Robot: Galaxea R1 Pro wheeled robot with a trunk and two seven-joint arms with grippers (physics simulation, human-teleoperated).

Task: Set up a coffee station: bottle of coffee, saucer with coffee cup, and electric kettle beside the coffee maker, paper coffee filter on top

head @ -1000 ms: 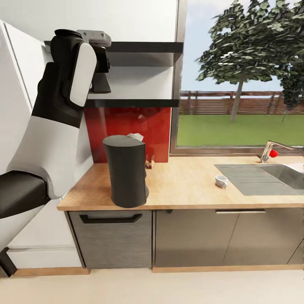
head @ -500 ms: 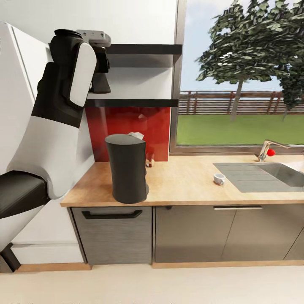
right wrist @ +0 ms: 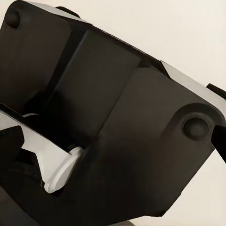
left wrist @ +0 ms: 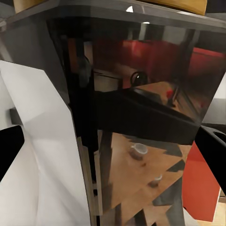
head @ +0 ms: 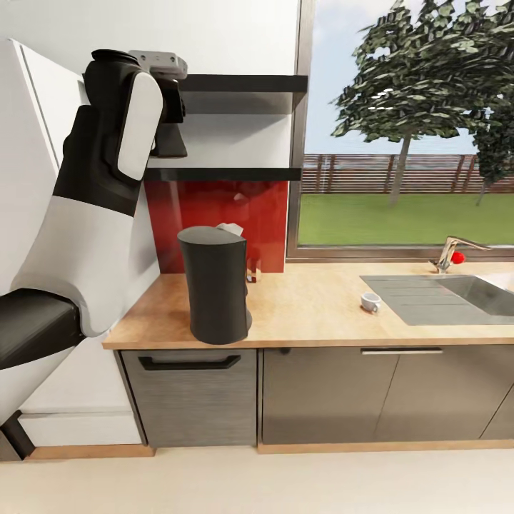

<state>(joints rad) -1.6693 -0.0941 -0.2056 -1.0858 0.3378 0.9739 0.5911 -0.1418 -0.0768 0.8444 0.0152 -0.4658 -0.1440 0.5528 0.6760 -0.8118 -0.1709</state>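
My left arm is raised to the kitchen shelf [head: 235, 173], and its gripper [head: 171, 135] sits between the two black slabs. In the left wrist view the gripper [left wrist: 110, 155] is shut on the bottle of coffee [left wrist: 141, 94], a dark glossy jar with an amber cap, with a black finger on each side. The coffee maker [head: 214, 285] stands on the countertop [head: 314, 307] below. A white crumpled piece [head: 230, 230] peeks over its top. The coffee cup [head: 370, 302] sits alone near the sink. Saucer and electric kettle are out of view. The right gripper [right wrist: 113, 141] faces my own dark body, open.
A steel sink [head: 457, 296] and a faucet [head: 451, 253] with a red knob take up the counter's right end. An upper black shelf [head: 243, 82] hangs over the gripper. A red backsplash [head: 214, 207], a window and a white tall unit [head: 28, 143] border the corner.
Between one second and half a second ago the whole view shifted slightly, so the camera moved. Since then nothing has moved, and the left arm holds the same pose.
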